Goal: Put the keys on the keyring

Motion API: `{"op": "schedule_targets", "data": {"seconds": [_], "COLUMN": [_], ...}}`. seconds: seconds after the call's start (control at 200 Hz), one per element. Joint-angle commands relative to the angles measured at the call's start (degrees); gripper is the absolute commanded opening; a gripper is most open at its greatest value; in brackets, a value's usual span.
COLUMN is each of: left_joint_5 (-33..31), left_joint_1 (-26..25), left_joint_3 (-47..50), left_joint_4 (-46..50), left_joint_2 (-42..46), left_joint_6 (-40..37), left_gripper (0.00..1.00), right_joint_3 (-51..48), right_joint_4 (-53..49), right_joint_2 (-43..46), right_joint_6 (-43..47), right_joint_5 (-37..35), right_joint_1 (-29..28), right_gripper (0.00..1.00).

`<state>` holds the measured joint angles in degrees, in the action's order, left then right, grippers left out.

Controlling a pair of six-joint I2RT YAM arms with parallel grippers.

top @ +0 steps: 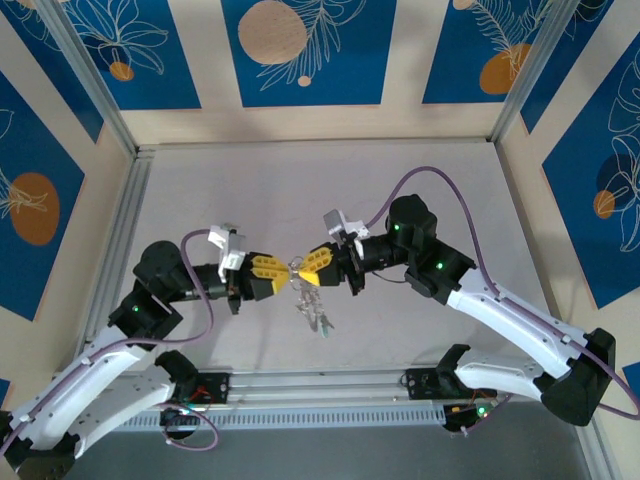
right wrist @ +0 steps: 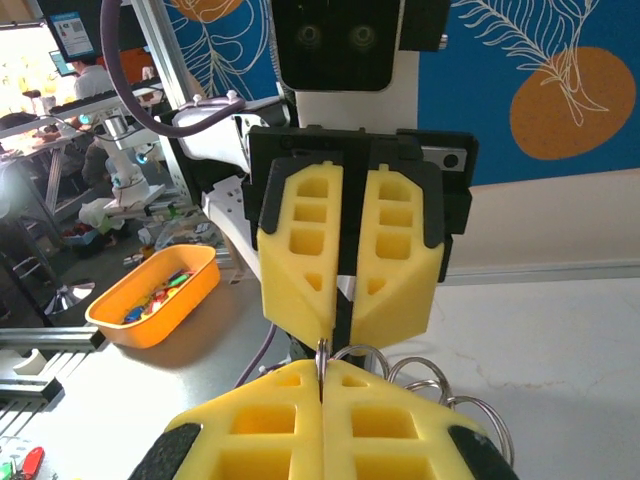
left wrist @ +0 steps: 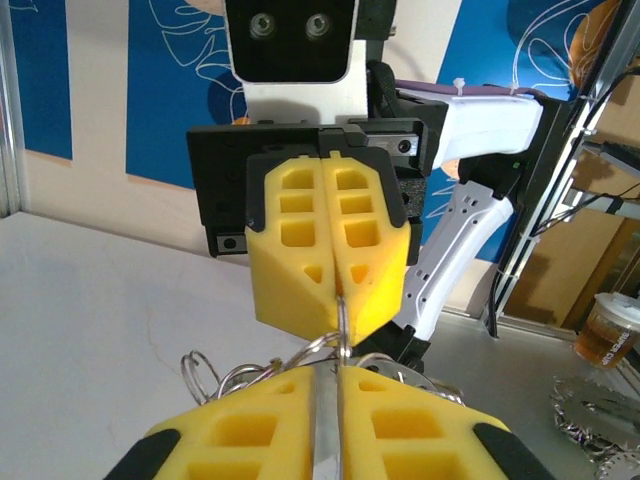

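My two grippers meet tip to tip above the middle of the table. My right gripper (top: 307, 269) (right wrist: 322, 378) is shut on the keyring (right wrist: 322, 353), a thin silvery wire ring pinched edge-on between its yellow fingertips. More wire loops (right wrist: 432, 378) spread to the far side of it. My left gripper (top: 284, 272) (left wrist: 330, 385) is slightly open, with nothing between its fingertips. Keys hang in a bunch below the fingertips.
The pale table (top: 300, 190) is ringed by aluminium rails and blue patterned walls. An orange tray (right wrist: 150, 300) of coloured bits and a plastic cup (left wrist: 610, 328) stand beyond the table's edge.
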<state>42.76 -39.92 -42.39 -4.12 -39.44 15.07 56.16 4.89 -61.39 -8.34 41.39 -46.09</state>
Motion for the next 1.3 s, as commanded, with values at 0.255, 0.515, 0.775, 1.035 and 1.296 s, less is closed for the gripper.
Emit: {"op": "schedule_targets", "data": {"seconds": [0.255,0.515,0.775,1.035,1.296], "left_joint_5": [3.9,3.7,4.7,5.3,5.5], "left_joint_1": [-0.5,-0.5,-0.5,-0.6,-0.7], "left_joint_3": [-0.1,-0.3,0.0,0.2,0.7], "left_joint_4": [-8.2,-6.9,-9.0,-9.7,-9.8], "left_joint_2": [-1.6,0.1,-0.9,-1.4,-1.5], "left_joint_6": [3.1,2.7,4.0,4.6,4.5], "left_gripper": [0.12,0.13,0.11,0.09,0.08], "right_joint_3": [2.1,1.3,0.7,0.7,0.9], "right_joint_4": [0.7,2.1,4.4,4.5,4.0], "right_joint_2": [-1.0,-0.4,-0.8,-0.8,-1.0], "right_joint_6": [0.9,-0.3,-1.5,-1.9,-1.6], "right_joint_5": [0.4,0.0,0.3,-0.8,-2.1], "right_joint_1": [-0.4,0.9,1.5,1.5,1.4], "right_gripper": [0.00,0.00,0.00,0.00,0.00]}}
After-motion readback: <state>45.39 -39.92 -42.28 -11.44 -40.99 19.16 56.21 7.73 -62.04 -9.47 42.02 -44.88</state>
